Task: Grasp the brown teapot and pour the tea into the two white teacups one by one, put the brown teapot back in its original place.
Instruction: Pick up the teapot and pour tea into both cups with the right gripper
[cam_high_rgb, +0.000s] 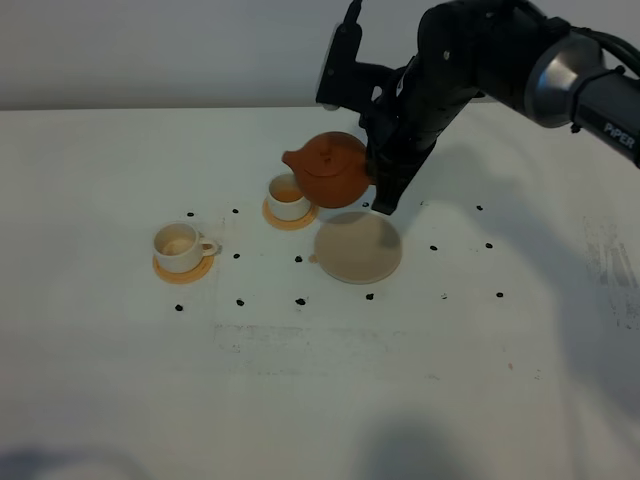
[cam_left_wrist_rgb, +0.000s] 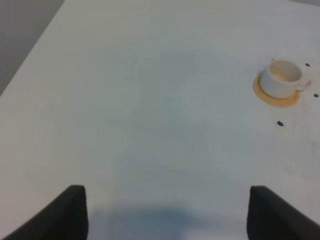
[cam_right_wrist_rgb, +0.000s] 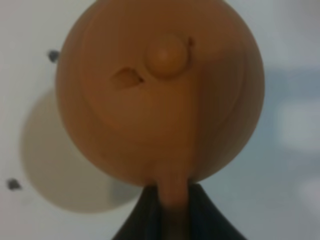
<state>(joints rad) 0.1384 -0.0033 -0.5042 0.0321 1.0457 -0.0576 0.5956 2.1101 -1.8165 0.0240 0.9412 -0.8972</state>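
Note:
My right gripper (cam_high_rgb: 378, 180) is shut on the handle of the brown teapot (cam_high_rgb: 328, 170) and holds it in the air, its spout pointing left over the nearer white teacup (cam_high_rgb: 288, 196) on its orange-tan coaster. In the right wrist view the teapot (cam_right_wrist_rgb: 160, 90) fills the frame, its handle pinched between the fingers (cam_right_wrist_rgb: 145, 215). The second white teacup (cam_high_rgb: 180, 246) stands on its coaster at the left; it also shows in the left wrist view (cam_left_wrist_rgb: 282, 79). The pale beige trivet (cam_high_rgb: 359, 247) lies bare below and right of the teapot, and shows in the right wrist view (cam_right_wrist_rgb: 55, 165). My left gripper (cam_left_wrist_rgb: 167, 210) is open and empty, outside the exterior view.
Small black marks (cam_high_rgb: 300, 300) dot the white table around the cups and trivet. The right arm (cam_high_rgb: 560, 70) reaches in from the upper right.

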